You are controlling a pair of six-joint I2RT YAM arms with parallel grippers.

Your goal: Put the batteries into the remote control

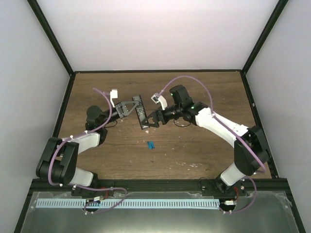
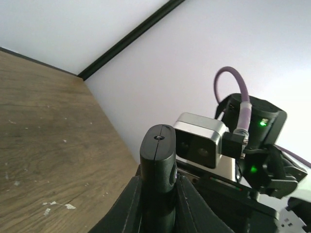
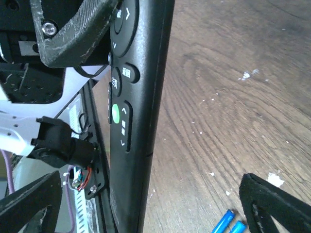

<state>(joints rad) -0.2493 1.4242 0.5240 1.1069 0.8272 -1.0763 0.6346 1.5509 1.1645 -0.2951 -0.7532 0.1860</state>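
Observation:
The remote control (image 1: 140, 111) is a long black bar held off the table. My left gripper (image 1: 127, 108) is shut on it near its upper half. In the left wrist view the remote's rounded end (image 2: 158, 158) sticks up between my fingers (image 2: 121, 213). My right gripper (image 1: 152, 121) is open at the remote's lower end. In the right wrist view the remote's button face (image 3: 131, 97) stands between my spread fingertips (image 3: 274, 204) without touching them. Two blue batteries (image 1: 151, 144) lie side by side on the table below the remote, also showing in the right wrist view (image 3: 228, 224).
The wooden table (image 1: 204, 145) is boxed in by white walls with black frame posts (image 1: 53, 43). The right wrist camera (image 2: 200, 144) sits close behind the remote in the left wrist view. A metal rail (image 1: 146, 204) runs along the near edge.

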